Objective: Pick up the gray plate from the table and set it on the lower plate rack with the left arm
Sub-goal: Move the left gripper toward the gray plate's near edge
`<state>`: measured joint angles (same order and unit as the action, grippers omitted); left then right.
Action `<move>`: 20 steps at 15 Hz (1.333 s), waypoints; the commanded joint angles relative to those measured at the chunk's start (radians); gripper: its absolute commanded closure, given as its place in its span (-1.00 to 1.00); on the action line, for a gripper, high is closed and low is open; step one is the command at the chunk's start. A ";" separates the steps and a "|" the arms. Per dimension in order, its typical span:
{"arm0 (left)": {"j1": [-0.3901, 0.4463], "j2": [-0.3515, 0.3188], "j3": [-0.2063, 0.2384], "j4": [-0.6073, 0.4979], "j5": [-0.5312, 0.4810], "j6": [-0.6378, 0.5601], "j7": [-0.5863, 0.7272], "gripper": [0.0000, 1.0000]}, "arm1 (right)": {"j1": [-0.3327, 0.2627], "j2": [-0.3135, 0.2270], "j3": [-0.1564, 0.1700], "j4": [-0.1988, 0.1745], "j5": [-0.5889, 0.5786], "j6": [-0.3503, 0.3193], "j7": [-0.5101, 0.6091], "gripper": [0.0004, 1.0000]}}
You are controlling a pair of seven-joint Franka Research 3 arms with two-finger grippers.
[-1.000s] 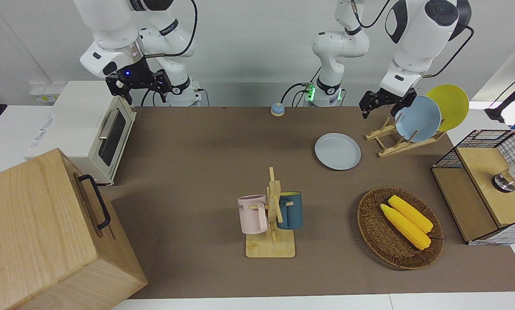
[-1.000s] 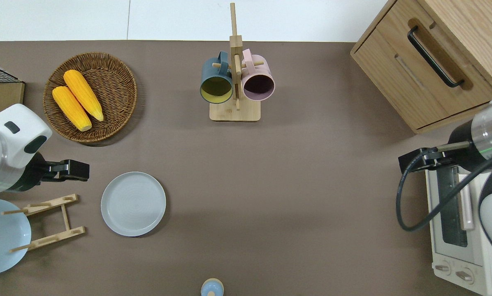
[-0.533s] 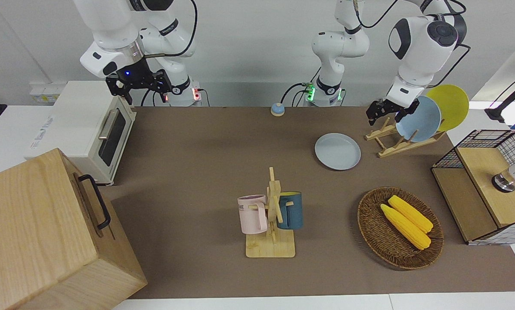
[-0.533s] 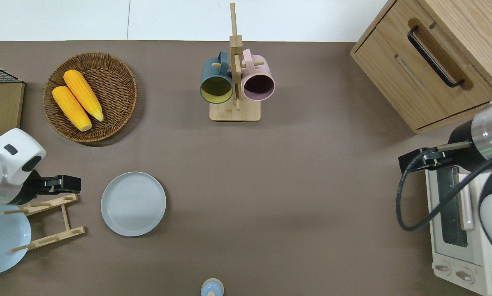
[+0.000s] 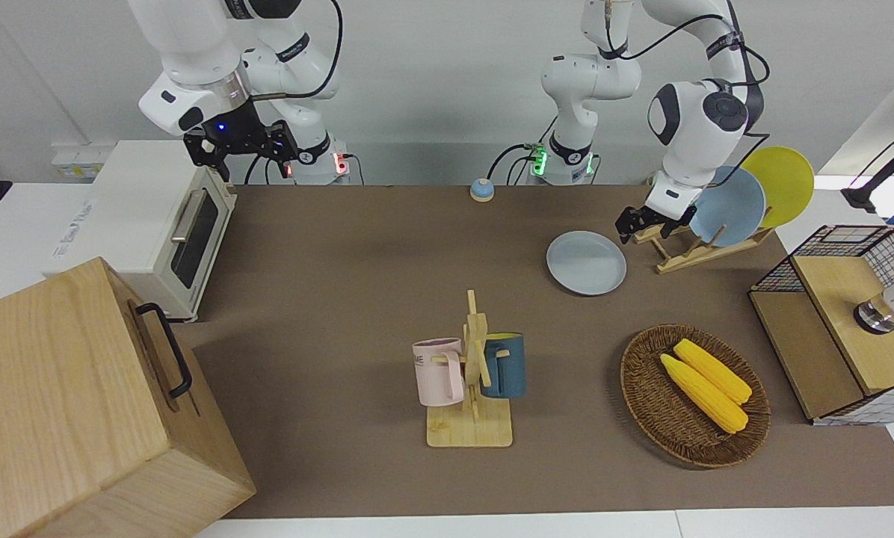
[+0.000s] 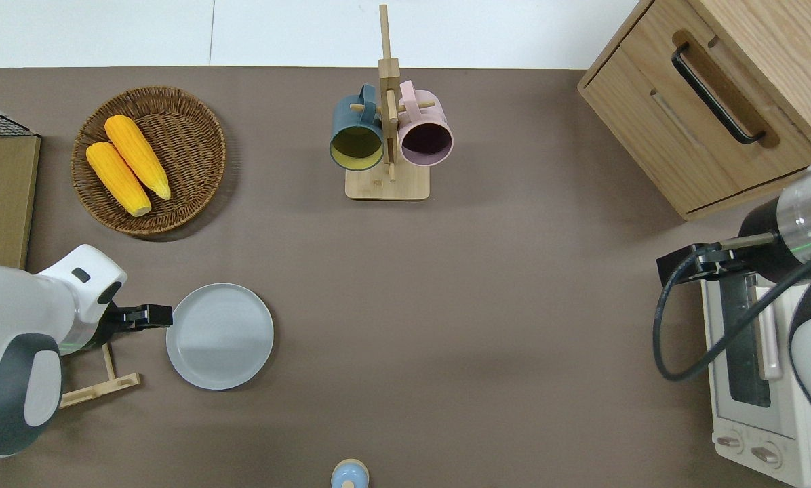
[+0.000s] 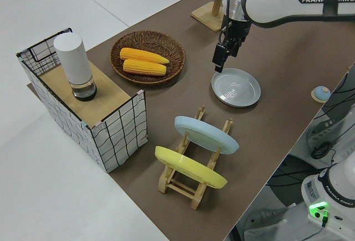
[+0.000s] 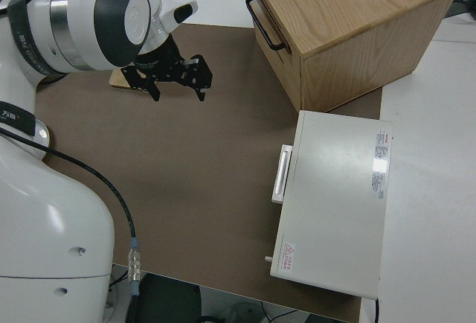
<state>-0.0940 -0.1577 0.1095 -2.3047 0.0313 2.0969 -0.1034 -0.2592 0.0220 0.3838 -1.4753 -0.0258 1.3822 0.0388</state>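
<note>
1. Gray and untouched: the gray plate [image 6: 220,336] lies flat on the table [image 6: 487,285], right beside the left gripper [image 6: 153,316], which hangs just off its rim on the rack's side.
2. Nothing is gripped; the fingers are spread. The right gripper [image 5: 241,146] is parked.
3. Progress? Early, by my read: the approach is nearly made, while the grasp, lift and slotting are all left.
4. The rack [image 7: 191,169], light wood with slanted rails and upright pegs, already carries a blue plate [image 7: 206,134] and a yellow plate [image 7: 189,167]; its lower slots toward the gripper stand free.
5. The gray plate is round and smooth, with a low raised rim, probably the only edge to pinch.
</note>
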 commanded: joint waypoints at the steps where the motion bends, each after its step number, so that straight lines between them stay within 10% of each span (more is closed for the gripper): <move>1: 0.000 0.003 0.006 -0.116 -0.017 0.132 -0.019 -1.00 | -0.023 -0.002 0.021 0.006 -0.006 -0.011 0.012 -0.97; 11: 0.003 0.110 0.015 -0.150 -0.079 0.206 -0.018 -0.77 | -0.023 -0.002 0.021 0.007 -0.006 -0.011 0.012 -0.97; 15: 0.007 0.115 0.024 -0.148 -0.096 0.192 -0.016 0.57 | -0.023 -0.002 0.021 0.007 -0.006 -0.011 0.012 -0.97; 17: 0.007 0.107 0.024 -0.144 -0.096 0.184 -0.015 0.96 | -0.023 -0.004 0.021 0.006 -0.006 -0.011 0.012 -0.97; 20: 0.007 0.110 0.024 -0.142 -0.096 0.178 -0.013 1.00 | -0.023 -0.002 0.021 0.006 -0.006 -0.011 0.012 -0.97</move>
<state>-0.0864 -0.0410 0.1295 -2.4431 -0.0470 2.2817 -0.1197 -0.2592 0.0220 0.3838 -1.4753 -0.0258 1.3822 0.0388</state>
